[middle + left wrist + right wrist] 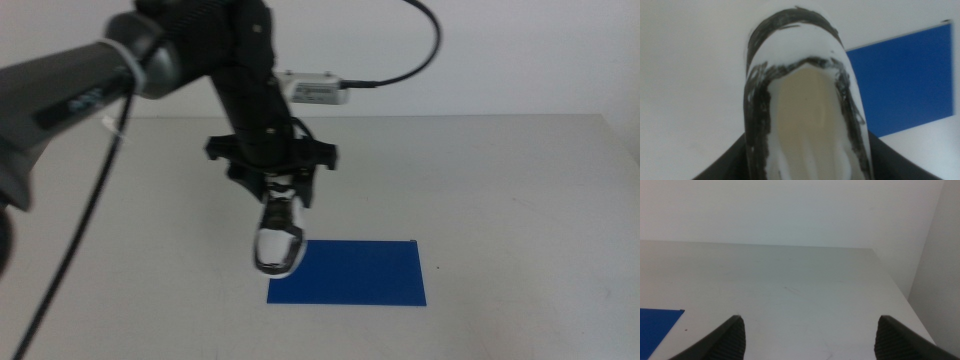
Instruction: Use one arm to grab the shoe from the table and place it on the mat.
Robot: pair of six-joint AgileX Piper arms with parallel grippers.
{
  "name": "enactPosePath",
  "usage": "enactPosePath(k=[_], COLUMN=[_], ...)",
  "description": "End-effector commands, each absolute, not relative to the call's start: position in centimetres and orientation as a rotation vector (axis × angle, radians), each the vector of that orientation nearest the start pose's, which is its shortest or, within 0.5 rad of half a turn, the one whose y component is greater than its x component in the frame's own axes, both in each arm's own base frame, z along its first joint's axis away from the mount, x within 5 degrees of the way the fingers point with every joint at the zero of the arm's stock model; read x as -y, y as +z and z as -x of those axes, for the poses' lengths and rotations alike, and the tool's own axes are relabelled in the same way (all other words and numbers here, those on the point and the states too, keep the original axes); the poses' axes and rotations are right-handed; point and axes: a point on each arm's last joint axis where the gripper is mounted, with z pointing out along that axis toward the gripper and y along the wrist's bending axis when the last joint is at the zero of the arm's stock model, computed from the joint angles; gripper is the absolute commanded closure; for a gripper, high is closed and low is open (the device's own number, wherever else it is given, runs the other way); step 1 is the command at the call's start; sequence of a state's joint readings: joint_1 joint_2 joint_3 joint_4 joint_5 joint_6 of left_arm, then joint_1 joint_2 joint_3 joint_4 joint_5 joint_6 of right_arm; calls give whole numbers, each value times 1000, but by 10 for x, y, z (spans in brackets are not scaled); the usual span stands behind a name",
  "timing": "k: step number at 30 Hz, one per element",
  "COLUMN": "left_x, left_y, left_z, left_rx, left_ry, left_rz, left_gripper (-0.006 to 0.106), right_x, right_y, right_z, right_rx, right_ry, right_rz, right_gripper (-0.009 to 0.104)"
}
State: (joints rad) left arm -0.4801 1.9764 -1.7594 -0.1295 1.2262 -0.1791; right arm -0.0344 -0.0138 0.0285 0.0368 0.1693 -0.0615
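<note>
My left arm (90,85) comes in from the left, and its gripper (275,182) is shut on the heel end of the shoe (278,236). The white and black shoe hangs toe down in the air, just over the near-left part of the blue mat (360,272). The left wrist view is filled by the shoe, with the mat (902,75) on the table beyond it. My right gripper (810,321) shows only in its own wrist view, open and holding nothing, with a corner of the mat (657,326) off to its side.
The mat lies on the pale grey table (500,180), whose far edge meets a white wall. A black cable (70,250) hangs from the left arm over the table's left side. In the right wrist view, the table's edge (895,285) runs beside that gripper.
</note>
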Motion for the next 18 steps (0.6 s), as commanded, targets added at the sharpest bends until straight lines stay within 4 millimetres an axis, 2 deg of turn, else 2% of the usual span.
enactPosePath(k=[1,5,10,15,18], left_x=[216,240,259,265,264], left_y=[296,289,274,268,268], left_z=[-351,-349,-346,-345,-345], left_rx=[-2949,-2963,-3003,-3009,-2984], left_ry=[-330,-381,-421,-428,-417], left_rz=[-407,-427,-452,-500,-592], left_gripper=[86,86,86,86,86], right_x=[2,2,2,2,2], right_y=[200,200,200,200,200], right_z=[-55,-55,-55,-55,-55], right_rx=[-1559,-1559,-1559,-1559,-1559], right_ry=[-65,-65,-65,-65,-65], right_rz=[7,7,7,7,7], right_gripper=[29,29,29,29,29])
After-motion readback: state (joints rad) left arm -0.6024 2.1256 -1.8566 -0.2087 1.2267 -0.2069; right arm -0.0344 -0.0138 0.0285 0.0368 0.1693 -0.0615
